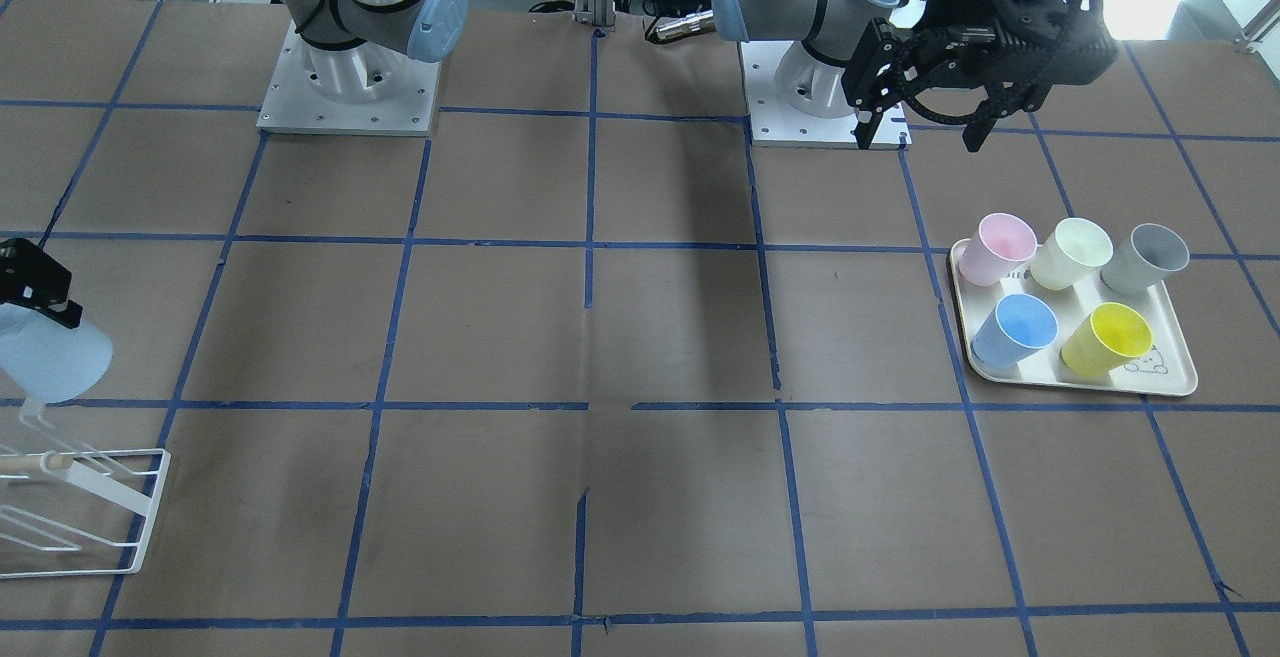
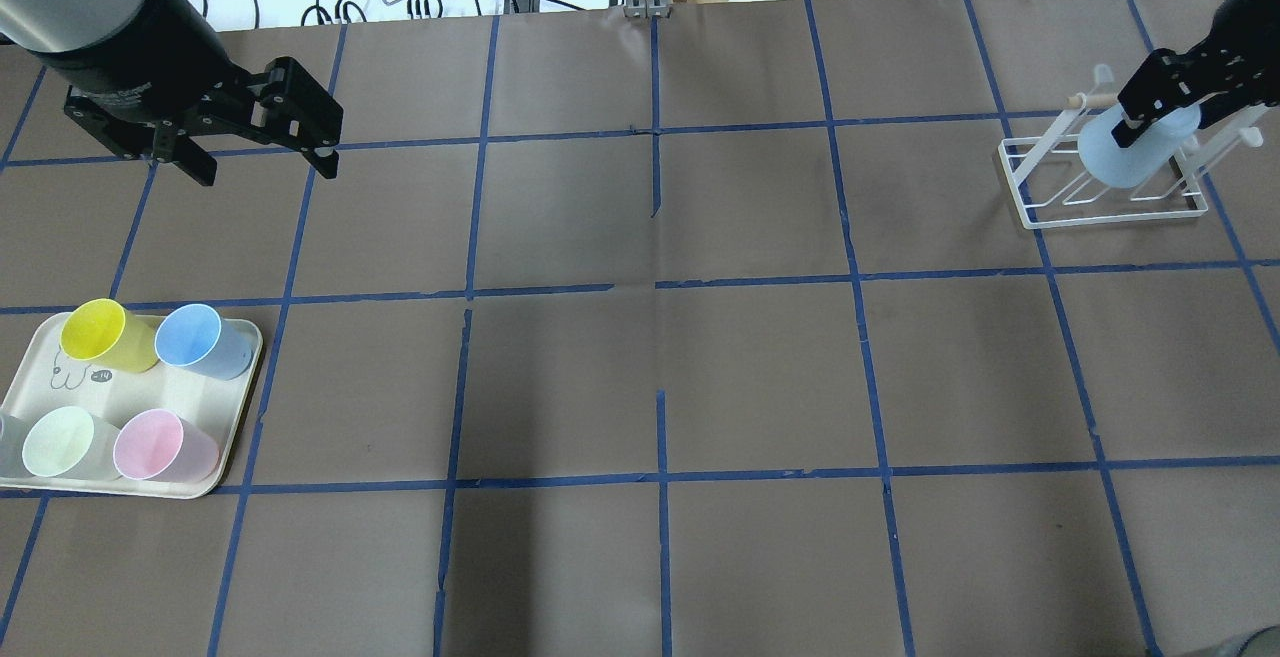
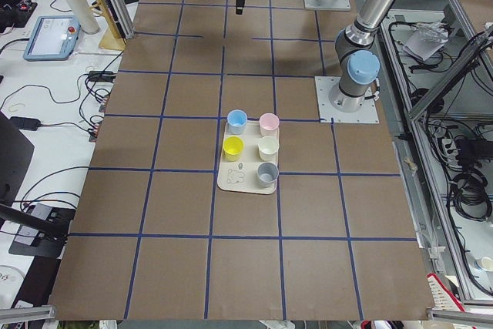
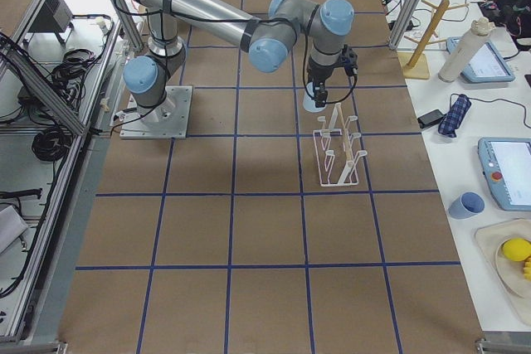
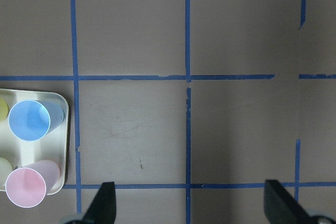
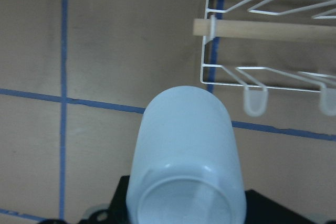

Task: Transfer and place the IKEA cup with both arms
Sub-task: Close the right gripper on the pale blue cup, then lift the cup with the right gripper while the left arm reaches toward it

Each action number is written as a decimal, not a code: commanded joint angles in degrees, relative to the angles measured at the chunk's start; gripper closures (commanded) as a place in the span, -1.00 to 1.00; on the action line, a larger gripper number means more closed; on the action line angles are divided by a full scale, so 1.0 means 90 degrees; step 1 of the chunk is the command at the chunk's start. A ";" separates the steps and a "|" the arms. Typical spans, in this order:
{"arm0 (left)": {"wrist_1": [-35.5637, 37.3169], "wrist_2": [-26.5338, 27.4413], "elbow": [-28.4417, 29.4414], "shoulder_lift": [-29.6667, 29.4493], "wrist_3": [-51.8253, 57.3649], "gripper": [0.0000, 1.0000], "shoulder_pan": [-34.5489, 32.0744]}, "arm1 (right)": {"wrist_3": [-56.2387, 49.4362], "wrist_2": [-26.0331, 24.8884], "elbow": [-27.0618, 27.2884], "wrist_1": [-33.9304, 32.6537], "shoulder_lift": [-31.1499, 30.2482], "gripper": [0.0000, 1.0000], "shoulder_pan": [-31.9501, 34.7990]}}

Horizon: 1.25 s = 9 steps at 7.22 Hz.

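The pale icy-blue IKEA cup (image 2: 1135, 155) is in my right gripper (image 2: 1150, 127), which is shut on it near its base. The cup hangs tilted just above the near end of a white wire rack (image 2: 1100, 209). It also shows in the front view (image 1: 50, 357) and fills the right wrist view (image 6: 186, 150). My left gripper (image 2: 265, 172) is open and empty, well above the table behind the tray. Its fingertips (image 5: 102, 205) frame bare table in the left wrist view.
A cream tray (image 2: 240, 407) on the table's left side holds a yellow (image 2: 95, 335), a saturated blue (image 2: 200, 339), a pale green (image 2: 60, 442), a pink (image 2: 160, 447) and a grey cup (image 1: 1150, 257). The rack has a wooden rod (image 6: 262, 30) and white prongs.
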 commanded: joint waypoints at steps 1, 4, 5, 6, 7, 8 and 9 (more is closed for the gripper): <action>0.0000 0.0000 -0.0007 0.0000 0.0003 -1.00 0.0000 | -0.0006 0.1405 0.0104 0.0870 -0.0108 -0.24 0.0017; 0.0000 0.0000 -0.0007 0.0000 -0.0007 -1.00 0.0000 | 0.0004 0.3465 0.0222 0.2441 -0.0020 -0.24 0.0017; 0.0000 -0.0058 -0.0026 -0.0009 -0.0007 -1.00 0.0000 | -0.0006 0.4322 0.0348 0.2919 -0.0059 -0.24 0.0027; -0.0019 -0.0803 -0.0065 -0.0058 0.0013 -1.00 0.0019 | -0.0015 0.5027 0.0514 0.3320 -0.0117 -0.25 0.0085; -0.0126 -0.1207 -0.0104 -0.0106 0.0071 -1.00 0.0106 | -0.0103 0.5343 0.0544 0.3624 -0.0118 -0.27 0.0211; -0.0146 -0.1936 -0.0395 -0.0213 0.0091 -1.00 0.0175 | -0.0393 0.5946 0.0545 0.4043 -0.0118 -0.27 0.0473; -0.0059 -0.2543 -0.0804 -0.0282 0.0101 -1.00 0.0311 | -0.0522 0.6281 0.0545 0.4173 -0.0147 -0.27 0.0650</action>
